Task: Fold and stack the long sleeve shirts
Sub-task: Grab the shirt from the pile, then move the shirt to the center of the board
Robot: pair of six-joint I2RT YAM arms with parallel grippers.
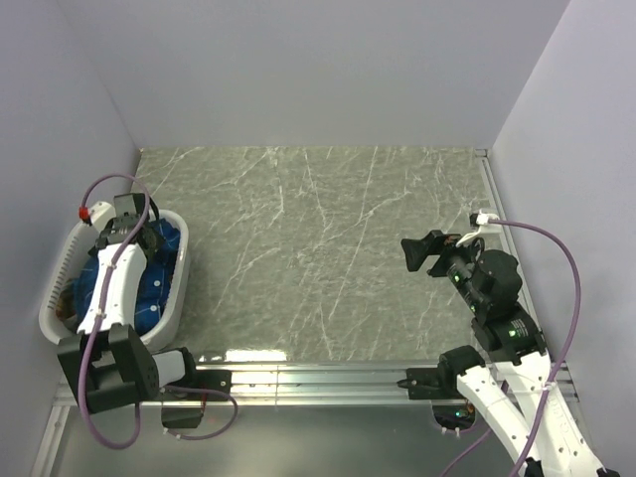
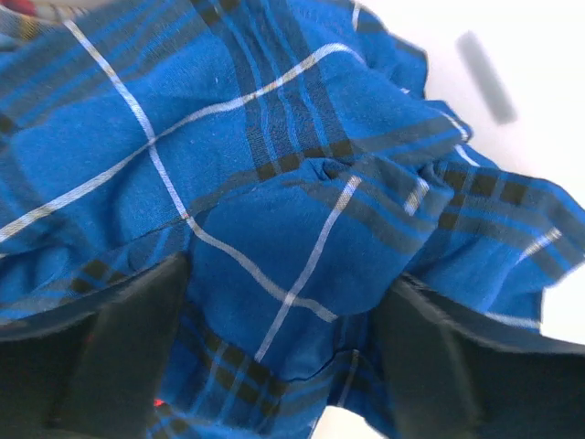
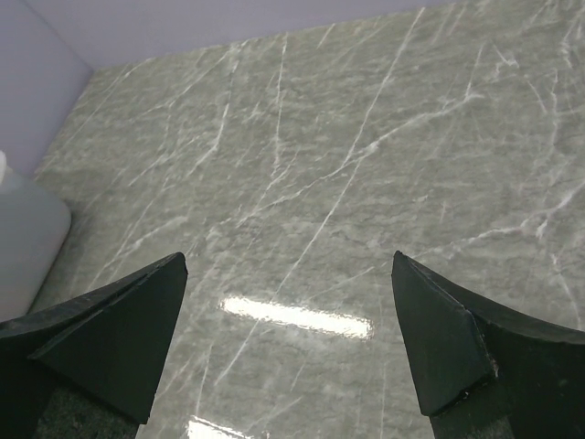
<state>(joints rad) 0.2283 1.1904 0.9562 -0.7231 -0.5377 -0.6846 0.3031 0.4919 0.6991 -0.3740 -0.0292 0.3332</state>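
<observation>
From the top external view, the whole scene is laid out: a white laundry basket [image 1: 180, 298] is seen at the left edge of the marbled table [image 1: 328, 248], and a royal blue plaid shirt [image 1: 151, 290] is bundled inside it. The left gripper [image 1: 137, 235] is reached down into the basket over that shirt, but the spacing of its jaws cannot be made out from above. This is supplied by the left wrist view. There the left gripper [image 2: 288, 283] is shown with its fingers [image 2: 119, 357] spread wide, and the blue plaid shirt [image 2: 274, 183] fills nearly the whole picture. A rumpled fold of the cloth is bulged up between the two fingers, close against them, without being pinched. In the overhead view the right gripper [image 1: 419, 254] is held above the right part of the table, well apart from the basket. In the right wrist view the right gripper [image 3: 288, 265] is shown spread wide over bare table [image 3: 366, 137] with nothing between its fingers. The basket's white wall [image 3: 27, 238] is caught at that picture's left edge.
</observation>
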